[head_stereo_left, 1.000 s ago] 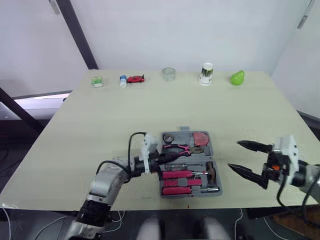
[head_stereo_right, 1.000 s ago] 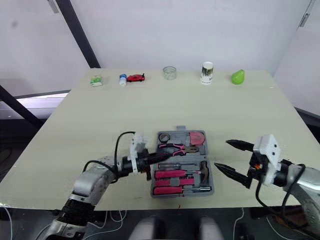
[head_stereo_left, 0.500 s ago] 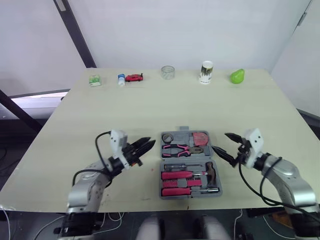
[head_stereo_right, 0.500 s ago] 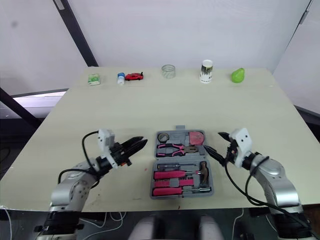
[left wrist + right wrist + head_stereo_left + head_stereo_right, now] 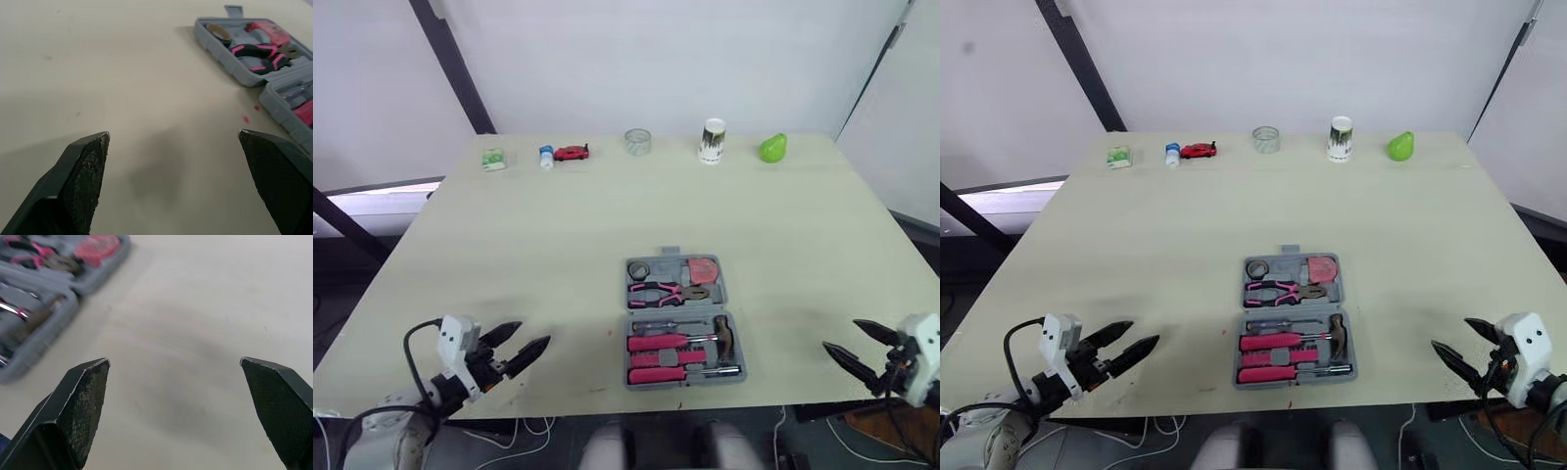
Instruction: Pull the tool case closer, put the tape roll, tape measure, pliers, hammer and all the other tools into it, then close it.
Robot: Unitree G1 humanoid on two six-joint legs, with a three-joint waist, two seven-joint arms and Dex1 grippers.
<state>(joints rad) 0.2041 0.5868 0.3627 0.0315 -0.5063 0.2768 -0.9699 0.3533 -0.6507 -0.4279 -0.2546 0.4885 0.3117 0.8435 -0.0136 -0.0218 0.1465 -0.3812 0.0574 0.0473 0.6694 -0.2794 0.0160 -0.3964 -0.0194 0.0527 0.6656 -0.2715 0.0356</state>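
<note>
The grey tool case (image 5: 675,309) lies open flat near the table's front middle. Its far half holds the tape roll (image 5: 639,270), red tape measure (image 5: 705,269) and pink-handled pliers (image 5: 668,292). The near half holds the hammer (image 5: 725,333) and pink-handled screwdrivers (image 5: 656,344). My left gripper (image 5: 533,334) hovers open and empty at the front left, well clear of the case (image 5: 210,41). My right gripper (image 5: 840,335) is open and empty at the front right edge, with the case (image 5: 49,328) off to its side.
Along the table's far edge stand a green box (image 5: 492,159), a small bottle (image 5: 546,156), a red toy car (image 5: 573,153), a clear cup (image 5: 637,141), a white can (image 5: 711,141) and a green pear (image 5: 772,148). A black pole (image 5: 445,64) leans at the back left.
My left gripper drew back from the pliers in the case to the front left and opened. My right gripper came up beside the case, then pulled back to the front right edge.
</note>
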